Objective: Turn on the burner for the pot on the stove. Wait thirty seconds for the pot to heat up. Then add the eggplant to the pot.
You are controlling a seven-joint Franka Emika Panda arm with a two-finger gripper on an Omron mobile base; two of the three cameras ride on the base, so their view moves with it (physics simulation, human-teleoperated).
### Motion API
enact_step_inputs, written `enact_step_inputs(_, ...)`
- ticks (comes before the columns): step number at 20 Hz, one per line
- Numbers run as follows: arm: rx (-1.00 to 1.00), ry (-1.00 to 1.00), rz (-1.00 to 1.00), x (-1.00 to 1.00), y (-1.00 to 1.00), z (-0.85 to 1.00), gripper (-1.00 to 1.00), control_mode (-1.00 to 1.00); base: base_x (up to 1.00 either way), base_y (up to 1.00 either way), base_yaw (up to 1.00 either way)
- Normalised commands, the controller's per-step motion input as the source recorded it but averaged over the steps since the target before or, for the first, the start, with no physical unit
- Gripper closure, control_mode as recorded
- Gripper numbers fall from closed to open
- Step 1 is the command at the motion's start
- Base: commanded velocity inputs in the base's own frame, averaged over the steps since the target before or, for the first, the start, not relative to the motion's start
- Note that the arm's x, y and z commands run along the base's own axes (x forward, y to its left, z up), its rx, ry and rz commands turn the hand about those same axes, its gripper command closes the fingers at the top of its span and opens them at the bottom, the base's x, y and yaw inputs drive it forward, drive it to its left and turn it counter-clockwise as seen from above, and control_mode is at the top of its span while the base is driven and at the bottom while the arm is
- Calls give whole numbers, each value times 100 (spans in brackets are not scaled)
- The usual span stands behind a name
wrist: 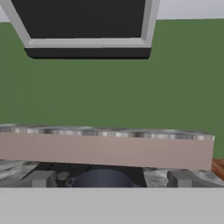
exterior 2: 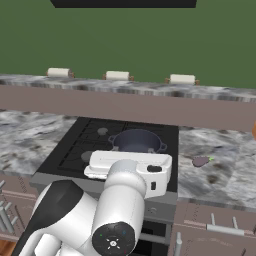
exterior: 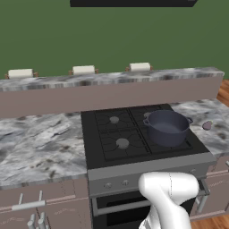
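Kitchen scene with a black four-burner stove (exterior: 118, 134) set into a grey marbled counter (exterior: 40, 147). On the stove's front right burner, as the robot faces it, sits a deep, dark blue-grey pot (exterior: 167, 127) with two small side handles — upright. A small dull purple eggplant (exterior: 207, 125) lies on the counter to the right of the stove, near the pot but not touching it. Along the stove's grey front panel (exterior: 147, 174) runs a row of small knobs, with the oven door below. Behind the stove a raised ledge carries three pale rolls (exterior: 83, 70) before a green wall (exterior: 112, 36). The white robot arm (exterior 2: 117, 200) rises in front of the stove. In the hand view, the gripper (wrist: 109, 179) points level at the pot's rim — its two grey fingertips (wrist: 41, 178) spread wide apart, holding nothing.
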Motion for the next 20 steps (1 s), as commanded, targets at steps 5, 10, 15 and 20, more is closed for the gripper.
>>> enact_step_inputs(5,0,0,0,0,0,0,-100,-100,0,0,0)
enact_step_inputs(10,0,0,0,0,0,0,-100,-100,0,0,0)
enact_step_inputs(15,0,0,0,0,0,0,-100,-100,0,0,0)
enact_step_inputs(20,0,0,0,0,0,0,-100,-100,0,0,0)
